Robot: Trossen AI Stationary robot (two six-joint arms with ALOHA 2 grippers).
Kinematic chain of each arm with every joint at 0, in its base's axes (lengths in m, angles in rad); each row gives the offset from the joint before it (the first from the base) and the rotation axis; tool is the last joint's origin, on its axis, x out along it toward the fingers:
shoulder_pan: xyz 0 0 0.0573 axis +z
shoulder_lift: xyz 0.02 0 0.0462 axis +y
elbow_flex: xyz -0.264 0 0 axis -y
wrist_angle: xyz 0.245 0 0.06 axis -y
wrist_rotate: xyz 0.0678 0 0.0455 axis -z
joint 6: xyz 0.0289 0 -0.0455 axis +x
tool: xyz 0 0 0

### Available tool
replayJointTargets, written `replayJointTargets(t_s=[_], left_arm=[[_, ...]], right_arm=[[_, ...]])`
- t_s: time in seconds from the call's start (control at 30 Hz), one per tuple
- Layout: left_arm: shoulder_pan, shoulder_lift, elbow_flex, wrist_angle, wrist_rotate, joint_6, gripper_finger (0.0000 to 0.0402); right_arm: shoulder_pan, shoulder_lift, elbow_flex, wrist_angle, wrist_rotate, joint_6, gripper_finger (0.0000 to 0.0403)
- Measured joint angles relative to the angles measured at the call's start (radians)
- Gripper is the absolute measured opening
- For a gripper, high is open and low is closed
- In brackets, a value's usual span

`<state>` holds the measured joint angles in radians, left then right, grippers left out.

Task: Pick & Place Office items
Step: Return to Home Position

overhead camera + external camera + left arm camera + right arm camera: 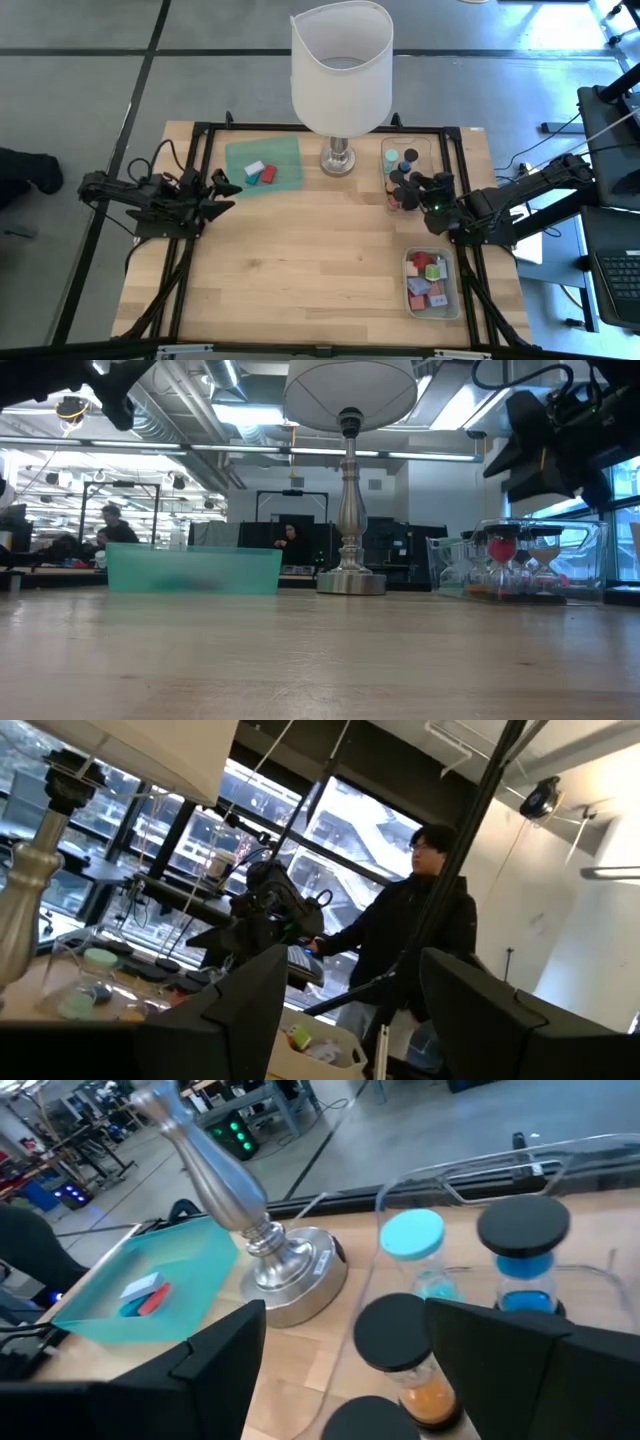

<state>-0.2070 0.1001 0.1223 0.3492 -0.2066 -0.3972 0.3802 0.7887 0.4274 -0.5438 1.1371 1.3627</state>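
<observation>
Right pincer (420, 188), jaws apart and empty, hangs over hourglasses (397, 1330); retreating low could topple them. Left pincer (228, 194) likewise apart.

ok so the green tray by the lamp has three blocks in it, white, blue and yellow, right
Not quite: the third one is red, not yellow. The green tray by the lamp holds a white block, a blue block and a red block, as the high view shows.
</observation>
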Motion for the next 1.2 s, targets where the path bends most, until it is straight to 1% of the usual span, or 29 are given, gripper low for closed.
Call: replayJointTargets(t_s=[0.13,0.27,0.4,0.5,0.57,0.63,0.7,0.8,0.9,1.03,1.1,1.2], left_arm=[[0.000,0.001,0.000,0.026,0.000,-0.013,0.0226],[0.000,0.024,0.000,0.138,0.029,-0.031,0.0226],[0.002,0.093,0.000,0.269,0.071,-0.032,0.0226],[0.038,0.143,0.000,0.243,0.053,-0.025,0.0226],[0.092,0.164,0.000,0.185,0.045,-0.057,0.0226],[0.167,0.176,0.000,0.121,0.059,-0.103,0.0226],[0.254,0.179,0.000,0.076,0.121,-0.144,0.0226],[0.408,0.176,0.000,0.034,0.268,-0.166,0.0226],[0.573,0.165,0.000,0.046,0.420,-0.176,0.0226],[0.775,0.145,0.000,0.049,0.630,-0.233,0.0226],[0.862,0.141,0.000,0.049,0.708,-0.252,0.0226],[0.976,0.136,0.000,0.050,0.791,-0.266,0.0226]], right_arm=[[0.000,0.000,0.000,0.063,0.000,-0.054,0.0274],[0.000,0.000,0.000,0.142,0.000,-0.136,0.0274],[-0.006,0.000,0.000,0.176,0.000,-0.193,0.0274],[-0.026,0.000,0.000,0.177,0.000,-0.193,0.0274],[-0.045,0.000,0.000,0.177,0.000,-0.196,0.0274],[-0.063,0.000,0.000,0.177,0.000,-0.197,0.0274],[-0.079,0.000,0.000,0.177,-0.007,-0.205,0.0274],[-0.101,0.000,0.000,0.177,-0.046,-0.235,0.0274],[-0.120,0.000,0.000,0.177,-0.097,-0.263,0.0274],[-0.134,0.000,0.000,0.177,-0.152,-0.309,0.0274],[-0.139,0.000,0.000,0.177,-0.159,-0.355,0.0274],[-0.152,0.000,0.000,0.177,-0.159,-0.436,0.0274]])
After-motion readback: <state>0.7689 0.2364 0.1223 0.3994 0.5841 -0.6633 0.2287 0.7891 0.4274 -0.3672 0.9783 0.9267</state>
